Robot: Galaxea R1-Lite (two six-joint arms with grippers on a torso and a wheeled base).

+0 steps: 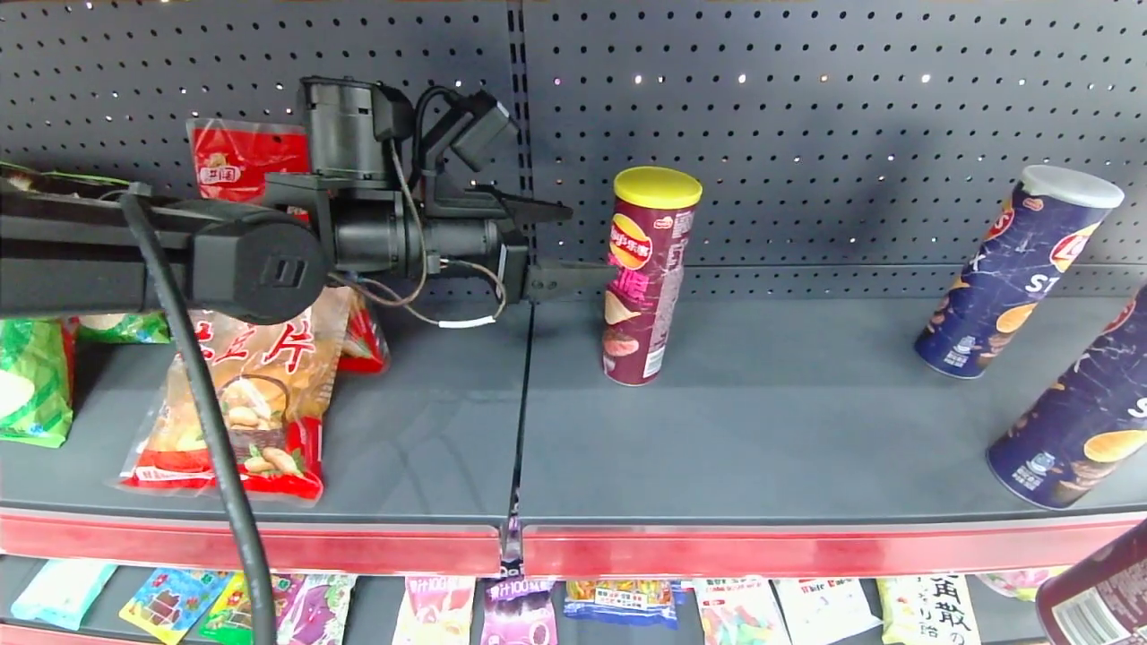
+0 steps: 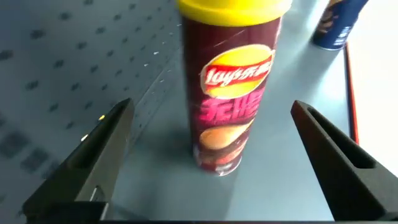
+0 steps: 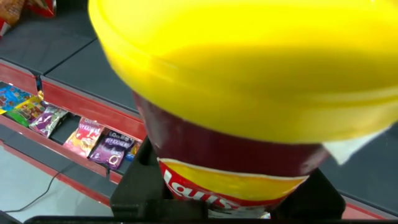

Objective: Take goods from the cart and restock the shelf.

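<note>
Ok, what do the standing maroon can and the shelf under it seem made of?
Maroon can: probably a cardboard tube with glossy printed wrap, showing soft highlights; its yellow lid looks like smooth plastic. Shelf: likely painted metal, matte grey, seamed panels.

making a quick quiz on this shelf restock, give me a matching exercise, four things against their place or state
Things:
1. standing purple can
2. blue cans
3. left gripper
4. right gripper

Places or states:
a. shut on a yellow-lidded can
b. open, fingers spread
c. right end of the shelf
d. upright, mid-shelf

Pairs: 1-d, 2-c, 3-b, 4-a
</note>
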